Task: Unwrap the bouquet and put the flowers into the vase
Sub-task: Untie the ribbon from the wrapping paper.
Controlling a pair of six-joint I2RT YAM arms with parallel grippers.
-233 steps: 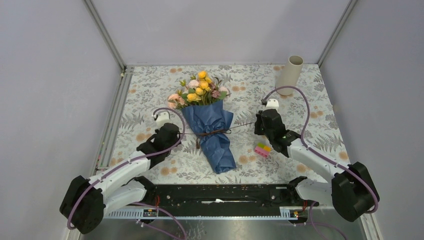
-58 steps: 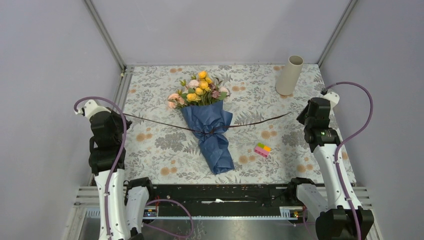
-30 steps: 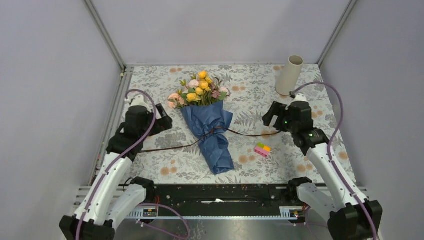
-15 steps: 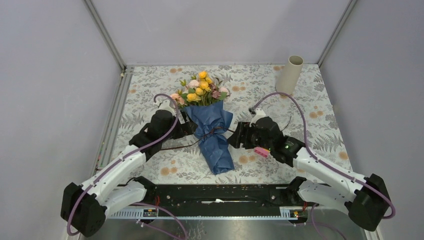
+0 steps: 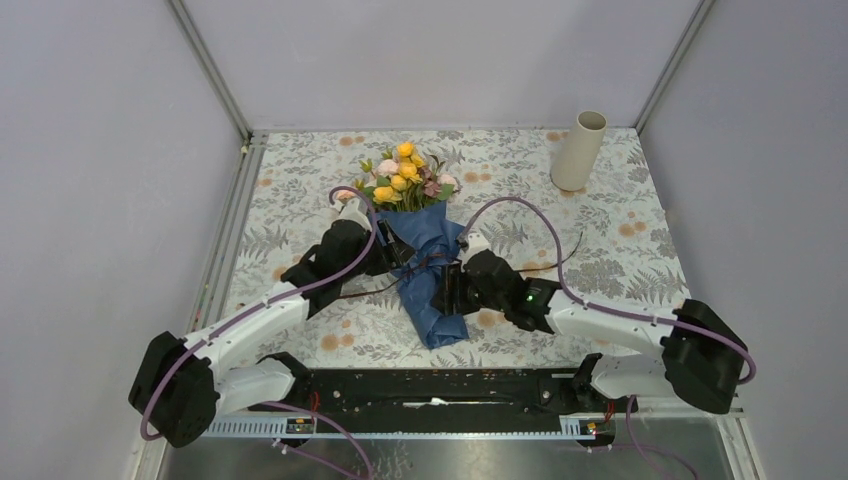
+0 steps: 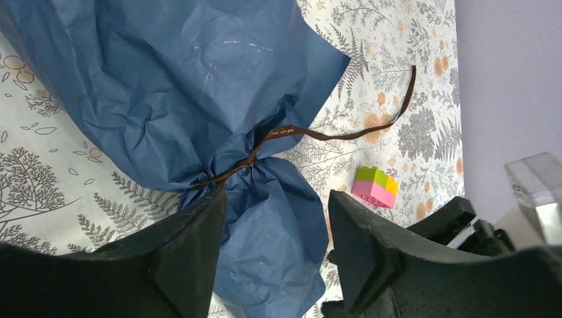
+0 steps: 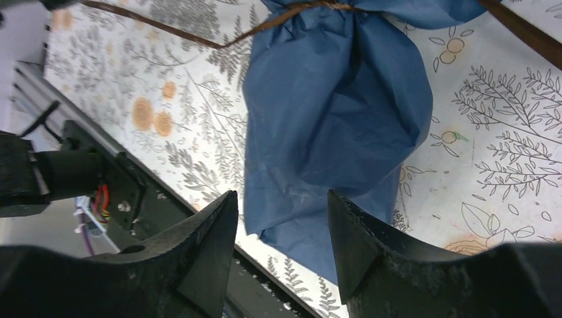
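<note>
The bouquet [image 5: 420,240] lies flat on the bench [image 5: 300,180], its flowers [image 5: 400,175] at the far end and the twisted tail of its blue paper [image 6: 185,79] at the near end. The paper is on, and the dark brown ribbon [image 6: 318,134] is cinched round its waist, with loose ends trailing off to both sides of the bouquet.

The left gripper [image 6: 275,199] is at the bouquet's left side, level with the ribbon. Its jaws are parted and hover above the paper near the tie without clamping it. The right gripper [image 7: 281,199] is at the bouquet's right side, lower down. Its jaws are also apart, with the crumpled tail of the wrap showing in the gap.

A pink, green and yellow toy brick [image 6: 374,186] sits to the right of the bouquet, on the near side of the ribbon's right tail. The vase [image 5: 579,150] stands upright well to the bouquet's far right, with nothing in it.
</note>
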